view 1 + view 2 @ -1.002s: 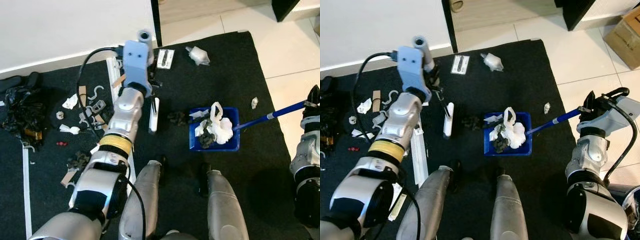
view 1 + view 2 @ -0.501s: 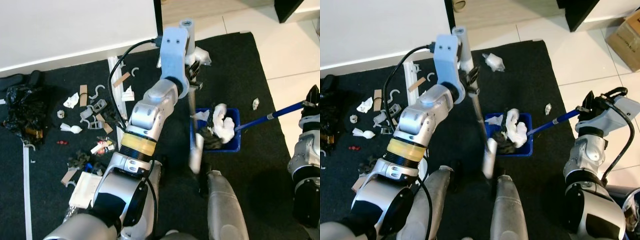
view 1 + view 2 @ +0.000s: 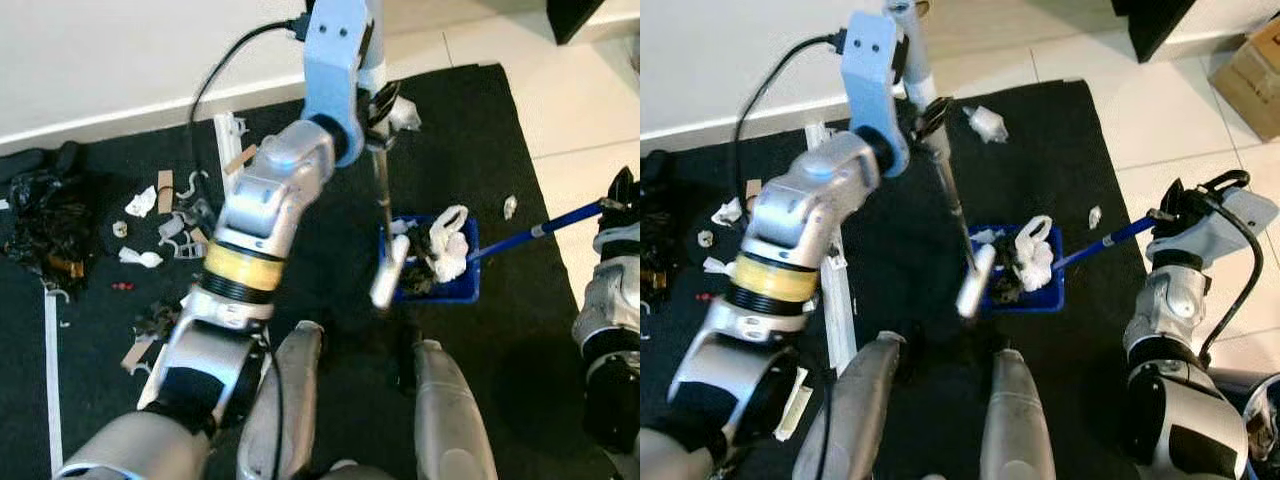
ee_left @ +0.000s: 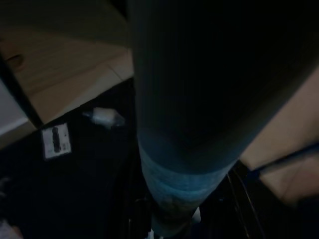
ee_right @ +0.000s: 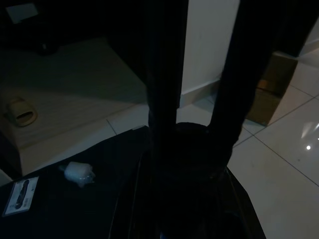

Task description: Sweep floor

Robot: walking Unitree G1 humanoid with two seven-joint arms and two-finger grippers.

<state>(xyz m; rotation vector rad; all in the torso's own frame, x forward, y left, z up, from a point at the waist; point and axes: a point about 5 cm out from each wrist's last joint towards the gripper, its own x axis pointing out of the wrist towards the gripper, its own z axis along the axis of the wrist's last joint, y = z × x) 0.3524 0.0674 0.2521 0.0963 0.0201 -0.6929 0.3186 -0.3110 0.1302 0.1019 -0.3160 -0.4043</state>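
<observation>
My left gripper (image 3: pixel 378 108) is shut on the thin metal handle of a broom (image 3: pixel 383 195). The broom's white head (image 3: pixel 388 272) rests at the left rim of the blue dustpan (image 3: pixel 445 293). The dustpan lies on the black mat (image 3: pixel 330 230) and holds white paper and dark scraps. Its blue handle (image 3: pixel 540 232) runs right to my right gripper (image 3: pixel 1168 214), which is shut on it. In the left wrist view the broom handle (image 4: pixel 184 149) looms dark and close. The right wrist view shows dark fingers (image 5: pixel 164 74).
Paper scraps, hooks and cardboard bits (image 3: pixel 180 220) litter the mat's left side beside a black bag (image 3: pixel 45 215). A white wad (image 3: pixel 985 122) and a small scrap (image 3: pixel 510 207) lie near the dustpan. A cardboard box (image 3: pixel 1250 70) stands at the far right. My legs (image 3: pixel 440 400) are below.
My left arm swung the broom from just left of the dustpan across to it, pushing a dark clump into it. The right arm stayed put.
</observation>
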